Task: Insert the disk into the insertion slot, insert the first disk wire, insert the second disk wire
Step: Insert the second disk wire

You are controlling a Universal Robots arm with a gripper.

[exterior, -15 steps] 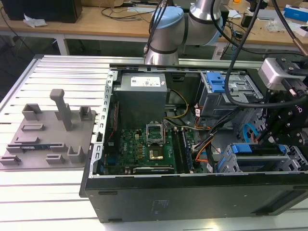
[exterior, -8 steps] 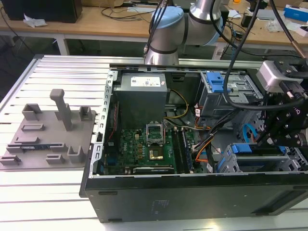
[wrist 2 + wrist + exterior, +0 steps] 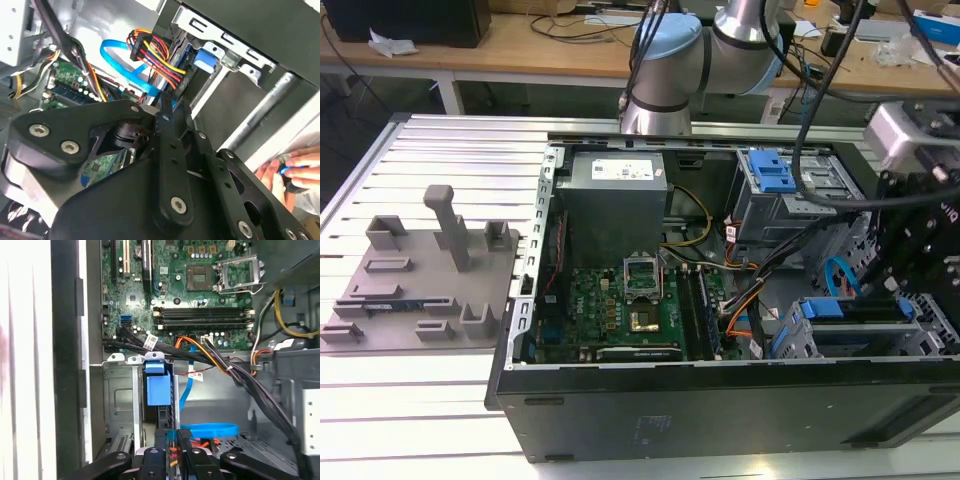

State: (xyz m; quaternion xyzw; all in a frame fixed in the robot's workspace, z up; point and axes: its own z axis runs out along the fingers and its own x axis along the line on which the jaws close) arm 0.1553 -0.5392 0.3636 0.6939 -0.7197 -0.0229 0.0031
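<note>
The disk, framed by its blue carrier [image 3: 820,310] [image 3: 157,385], sits inside the insertion slot [image 3: 860,335] [image 3: 120,400], a low grey cage at the case's front corner on the exterior view's right. My black gripper [image 3: 898,280] [image 3: 172,440] [image 3: 167,106] hangs right over the disk's end. Its fingers [image 3: 184,442] stand close together with a flat blue disk wire between them. A disk wire of red, yellow and orange strands lies beside the fingers. Where each wire's plug ends is hidden.
Motherboard [image 3: 620,300], grey power supply [image 3: 612,195] and a taller cage with a blue latch [image 3: 770,170] fill the open case. Black cable bundles [image 3: 240,375] cross near the cage. A grey fixture plate [image 3: 420,280] lies left. A person's hand [image 3: 290,172] shows beyond the case wall.
</note>
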